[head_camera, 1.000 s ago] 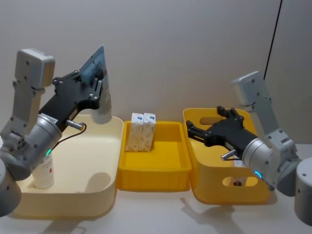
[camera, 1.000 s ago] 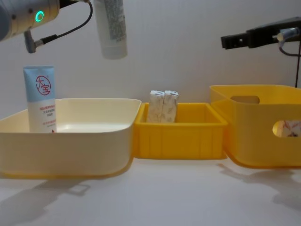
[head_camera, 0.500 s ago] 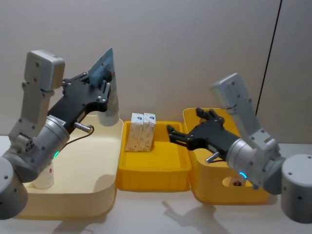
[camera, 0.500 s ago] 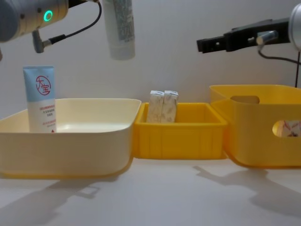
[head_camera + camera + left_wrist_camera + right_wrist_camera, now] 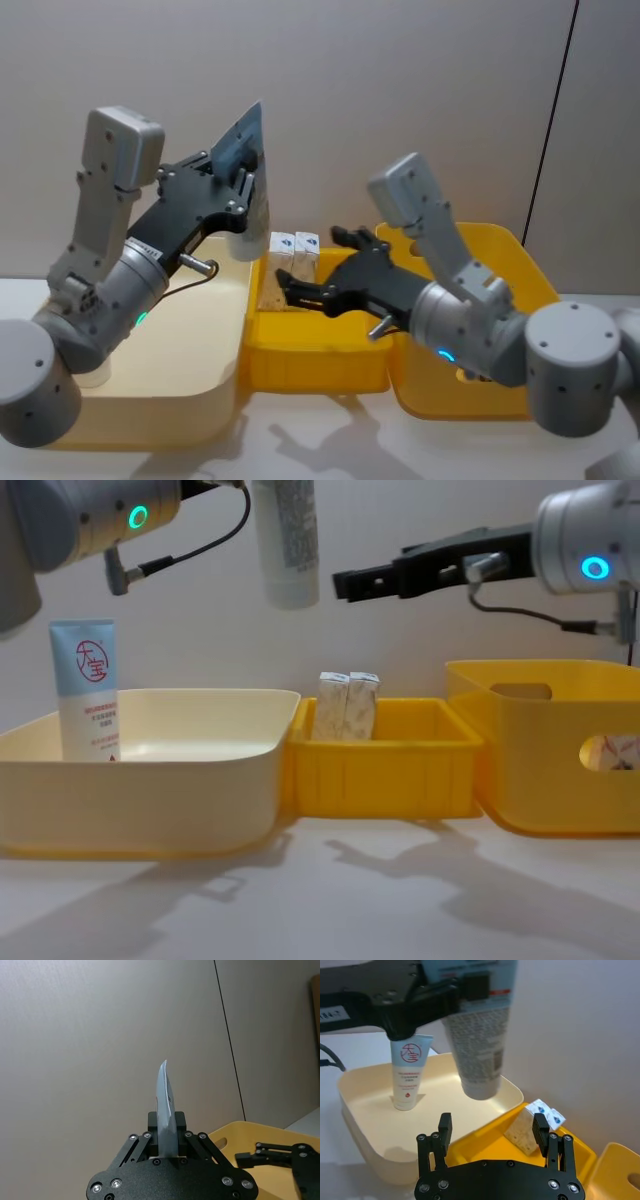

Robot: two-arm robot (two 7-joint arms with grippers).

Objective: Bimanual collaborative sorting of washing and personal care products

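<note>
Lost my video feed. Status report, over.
Left hand shut on tube, held high, cap down. Right hand open, facing the tube, not touching. Nothing between them.

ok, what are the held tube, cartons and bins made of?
Tube, in the left gripper: likely soft plastic, satin; flat crimped end. Right gripper hovers open facing it. Cartons: probably printed paperboard, matte; crisp folded edges. Bins: moulded plastic, slight sheen; rounded rims, middle one ribbed.

L end effector (image 5: pixel 167 1129) clamps squeeze tube (image 5: pixel 164 1095) edge-on, yellow bin (image 5: pixel 280 1135) behind
</note>
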